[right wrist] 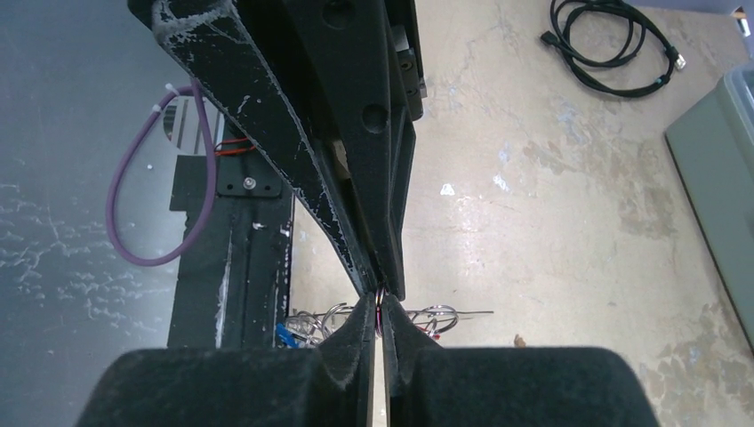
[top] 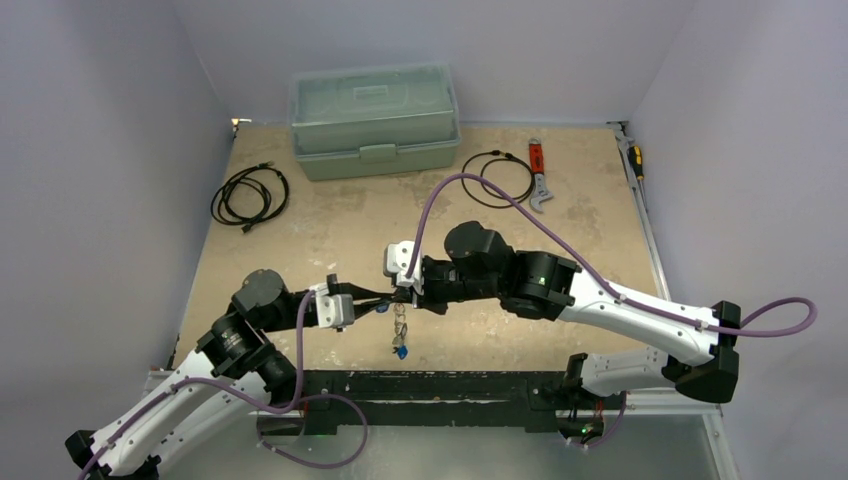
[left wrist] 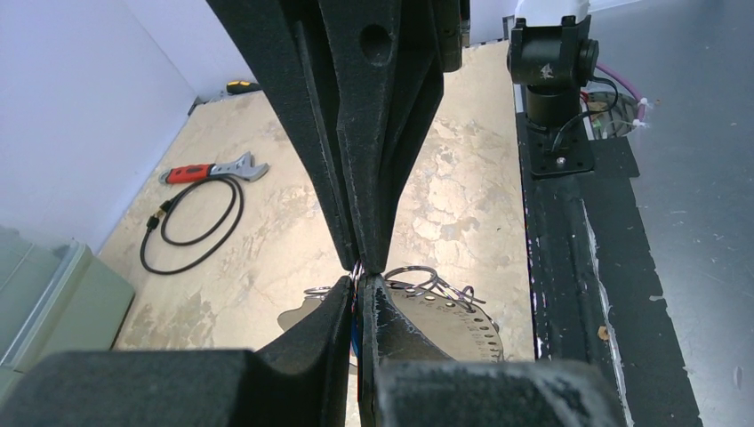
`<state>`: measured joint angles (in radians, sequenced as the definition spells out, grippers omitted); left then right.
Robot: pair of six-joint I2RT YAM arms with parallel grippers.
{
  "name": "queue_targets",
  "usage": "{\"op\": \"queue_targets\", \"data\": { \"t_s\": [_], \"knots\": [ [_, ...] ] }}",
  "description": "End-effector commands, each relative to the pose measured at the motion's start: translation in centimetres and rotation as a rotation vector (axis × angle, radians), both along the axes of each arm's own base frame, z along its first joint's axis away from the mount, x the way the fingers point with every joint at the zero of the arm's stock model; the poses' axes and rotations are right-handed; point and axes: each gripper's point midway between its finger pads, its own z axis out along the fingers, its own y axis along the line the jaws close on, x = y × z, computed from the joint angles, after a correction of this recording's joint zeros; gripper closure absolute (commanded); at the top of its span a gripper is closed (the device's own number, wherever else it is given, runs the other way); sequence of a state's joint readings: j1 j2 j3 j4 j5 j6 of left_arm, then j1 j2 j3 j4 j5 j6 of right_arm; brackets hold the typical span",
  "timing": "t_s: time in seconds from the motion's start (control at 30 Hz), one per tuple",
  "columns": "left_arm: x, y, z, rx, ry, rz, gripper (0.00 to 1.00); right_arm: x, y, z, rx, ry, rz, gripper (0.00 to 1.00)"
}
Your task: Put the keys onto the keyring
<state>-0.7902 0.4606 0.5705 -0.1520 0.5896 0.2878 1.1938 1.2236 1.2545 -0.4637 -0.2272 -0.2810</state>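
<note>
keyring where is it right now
Top view, front centre of the table: the keyring hangs where the left gripper and right gripper tips meet, blue key dangling below.

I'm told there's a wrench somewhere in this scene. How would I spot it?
Start at the big pale-green plastic toolbox at the back and look right, past the coiled black cable. The adjustable wrench lies just beside that coil; its red handle and silver head set it apart.
</note>
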Motion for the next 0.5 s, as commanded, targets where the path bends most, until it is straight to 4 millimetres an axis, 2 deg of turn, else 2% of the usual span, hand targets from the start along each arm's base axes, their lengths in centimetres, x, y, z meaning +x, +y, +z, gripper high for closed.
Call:
{"op": "queue_targets", "data": {
  "t_s": [0.0,0.17,0.3,0.37,0.47],
  "knots": [
    [-0.4,0.1,4.4,-0.104,-0.085,-0.015,1.00,-0.3,0.2,1.1,0.045,-0.016,0.015,0.98],
    [-0.3,0.2,4.4,-0.109,-0.089,-0.009,1.00,0.1,0.1,1.9,0.080,-0.045,0.004,1.00],
    [-0.3,0.4,4.7,-0.122,-0.103,-0.001,0.69,0.2,-0.7,4.1,0.176,-0.089,-0.023,1.00],
    [-0.3,0.7,4.9,-0.139,-0.118,0.017,0.62,0.1,-1.3,5.5,0.235,-0.108,-0.031,1.00],
    [-0.2,1.2,5.3,-0.161,-0.139,0.042,0.58,-0.2,-2.0,6.6,0.294,-0.116,-0.039,1.00]
  ]
}}
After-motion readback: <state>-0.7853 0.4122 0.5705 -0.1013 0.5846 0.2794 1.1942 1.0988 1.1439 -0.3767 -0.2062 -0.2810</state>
